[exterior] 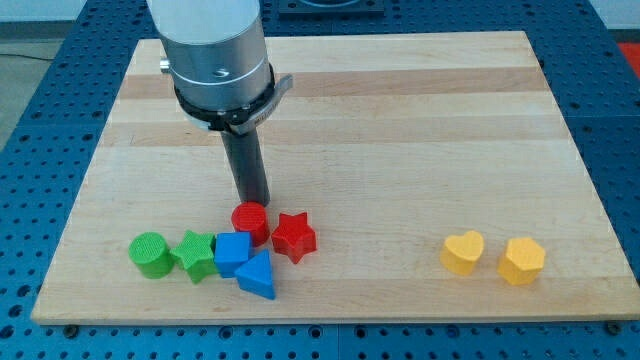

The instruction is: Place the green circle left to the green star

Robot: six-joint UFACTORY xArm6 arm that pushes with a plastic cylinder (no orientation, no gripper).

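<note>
Wooden board [400, 120] lay under us, and my tip [254, 201] sat bare, holding nothing, touching the red cylinder's [250, 222] top edge. We saw the green circle [150, 253] lower left of it, just left of the green star [195, 255].

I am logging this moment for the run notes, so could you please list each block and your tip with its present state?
Green circle block: upright, just left of the green star, gap unclear.
Green star block: against the blue cube.
Blue cube block: beside the blue triangle.
Blue triangle block: nearest the bottom.
Red cylinder block: beside the red star.
Red star block: flat.
Yellow heart block: apart.
Yellow hexagon block: apart.
My tip: just behind the red cylinder.
</note>
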